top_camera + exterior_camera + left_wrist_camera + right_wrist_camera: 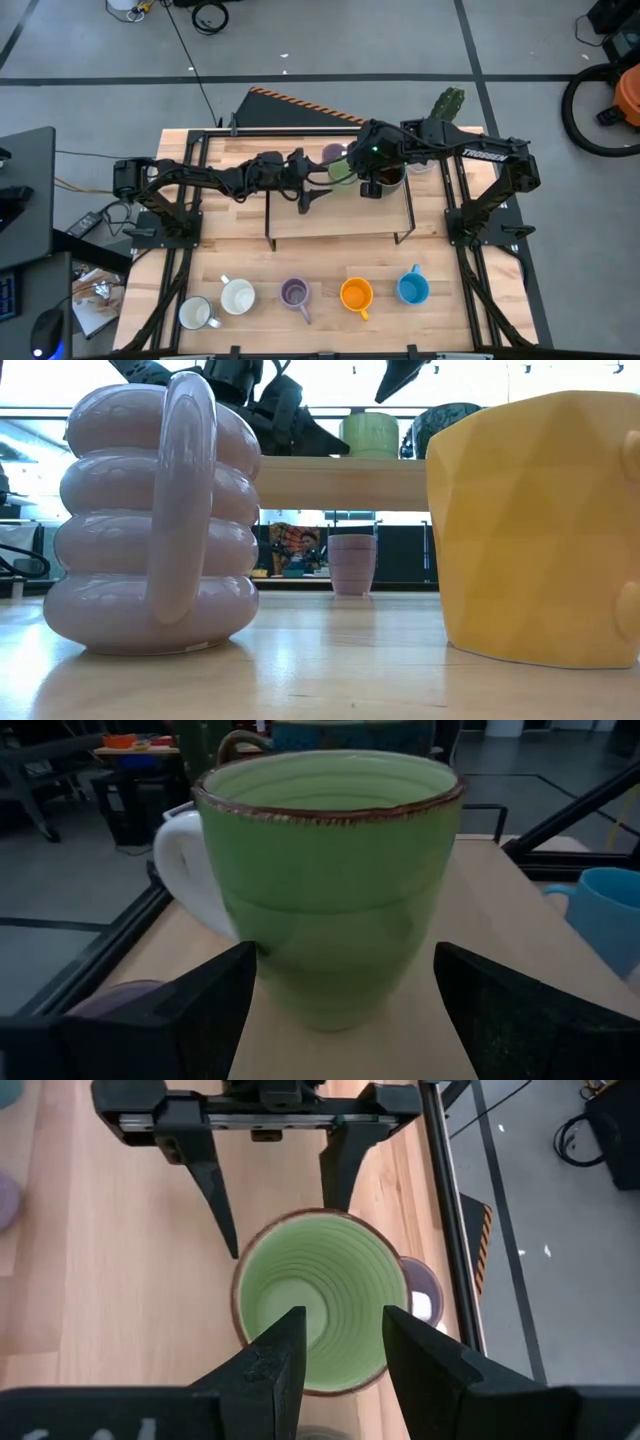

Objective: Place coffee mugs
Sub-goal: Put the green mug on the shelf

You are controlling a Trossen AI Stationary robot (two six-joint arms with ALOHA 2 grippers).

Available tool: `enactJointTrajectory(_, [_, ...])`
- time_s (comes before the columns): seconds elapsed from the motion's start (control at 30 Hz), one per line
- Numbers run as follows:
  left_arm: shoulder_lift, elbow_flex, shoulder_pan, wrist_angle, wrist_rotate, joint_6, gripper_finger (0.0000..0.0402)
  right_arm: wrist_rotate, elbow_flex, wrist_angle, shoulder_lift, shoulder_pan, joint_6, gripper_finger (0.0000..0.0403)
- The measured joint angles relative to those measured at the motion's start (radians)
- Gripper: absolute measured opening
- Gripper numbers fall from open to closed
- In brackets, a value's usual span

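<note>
Part open above green mug [318, 1304], right gripper [338, 1342] is hiding its near wall; left gripper [340, 1005] is standing wide, straddling mug base, touch unclear.

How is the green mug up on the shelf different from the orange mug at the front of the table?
The green mug stands on the raised shelf between the open fingers of the left gripper; the orange mug stands free in the front row. The green mug has smooth round sides and a brown rim, while the orange mug's sides are faceted. Both stand upright and have handles.
</note>
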Motion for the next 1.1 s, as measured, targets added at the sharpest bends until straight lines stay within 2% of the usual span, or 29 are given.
enactJointTrajectory(0.23, [0.0,0.0,-0.029,0.035,-0.004,-0.015,0.0314,-0.001,0.0,0.0,0.0,0.0,0.0,0.014])
enactJointTrajectory(0.43, [-0.001,0.0,-0.044,0.041,-0.067,-0.004,0.0314,-0.001,0.0,0.001,0.0,0.002,-0.001,0.014])
enactJointTrajectory(1.1, [0.124,0.092,-0.029,0.082,-0.106,0.026,0.0314,-0.001,0.0,-0.008,0.0,0.002,0.0,0.014])
